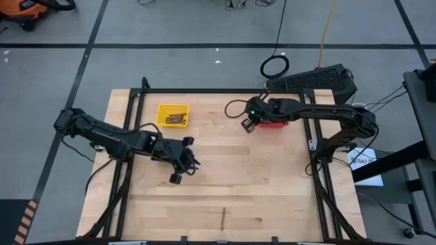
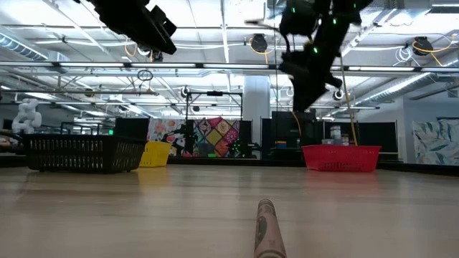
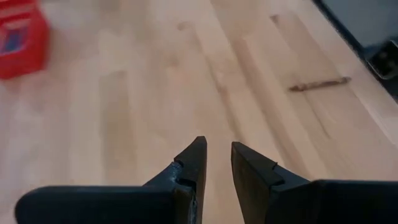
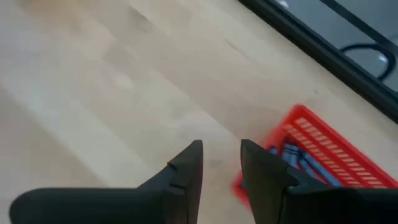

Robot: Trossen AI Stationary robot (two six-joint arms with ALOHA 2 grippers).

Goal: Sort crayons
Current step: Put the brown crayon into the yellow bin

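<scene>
One brown crayon [image 1: 223,218] lies flat on the wooden table near its front edge; it also shows in the low view [image 2: 267,228] and the left wrist view [image 3: 318,83]. Several brown crayons lie in the yellow basket [image 1: 172,115]. Blue-grey crayons [image 4: 293,159] lie in the red basket [image 4: 329,155]. My left gripper [image 3: 217,152] hovers over the table's middle left [image 1: 185,160], empty, with a narrow gap between its fingers. My right gripper [image 4: 221,155] hovers beside the red basket's left side [image 1: 246,124], empty, also with a narrow gap.
A black mesh basket [image 2: 82,153] stands at the left in the low view, with the yellow basket [image 2: 156,153] behind it and the red basket [image 2: 341,158] at the right. A dark frame [image 1: 204,90] runs along the table's far edge.
</scene>
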